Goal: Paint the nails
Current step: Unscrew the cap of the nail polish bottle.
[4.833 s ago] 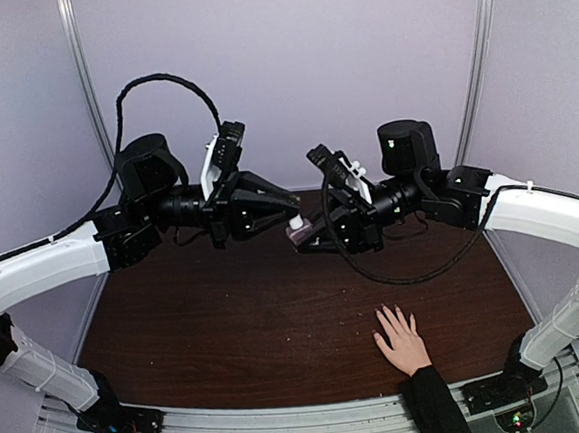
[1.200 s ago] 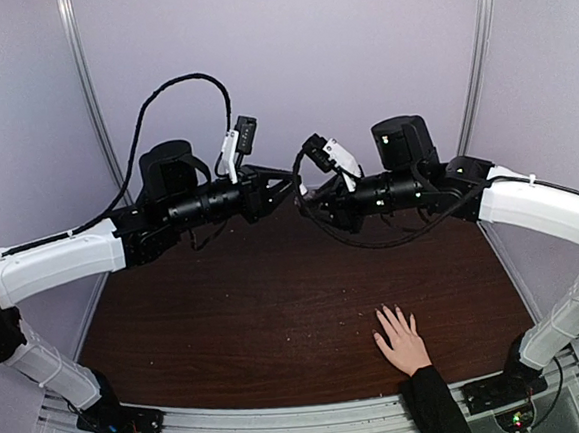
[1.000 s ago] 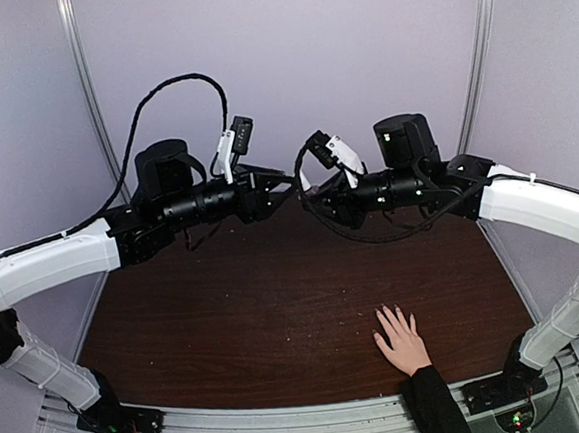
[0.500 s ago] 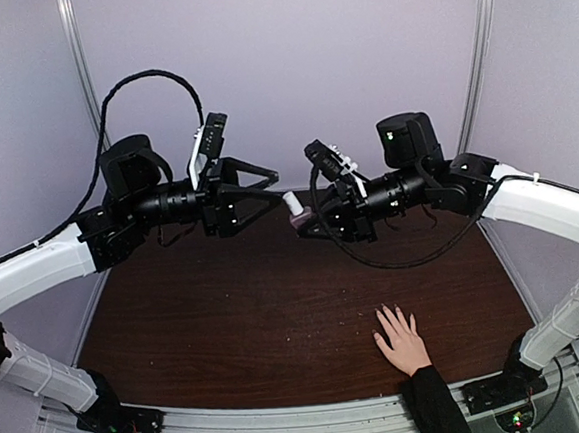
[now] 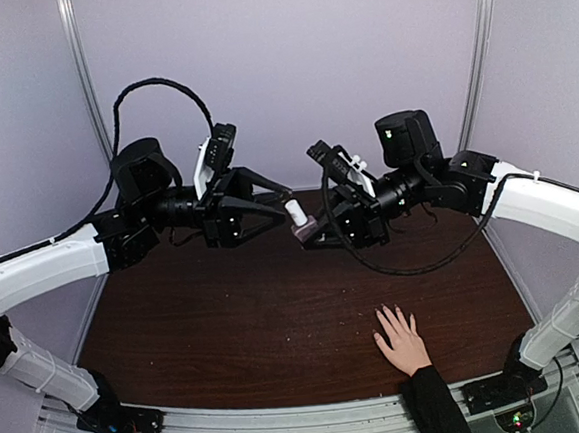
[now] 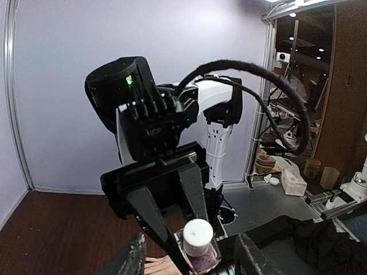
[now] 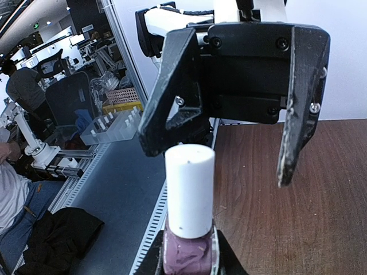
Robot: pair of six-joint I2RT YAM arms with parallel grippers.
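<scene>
A light-skinned hand (image 5: 405,341) with a black sleeve lies flat on the table at the front right, fingers spread. Its nails are too small to make out. My right gripper (image 5: 307,237) is shut on a small clear bottle (image 5: 302,233) of purple polish, held in the air over the far middle of the table. In the right wrist view the bottle (image 7: 187,256) sits between my fingers, its white cap (image 7: 190,192) pointing at the left gripper (image 7: 218,162). My left gripper (image 5: 291,207) is open, its jaws on either side of the cap (image 6: 198,236) without touching it.
The brown wooden table (image 5: 228,322) lies well below both grippers. Purple walls and two metal posts (image 5: 88,102) close the back. A black cable (image 5: 159,84) loops above the left arm. The arm bases stand at the near corners.
A second ago the two grippers met. They drew apart, and the left gripper has now come back to the cap with its jaws closing. The right keeps hold of the bottle.
</scene>
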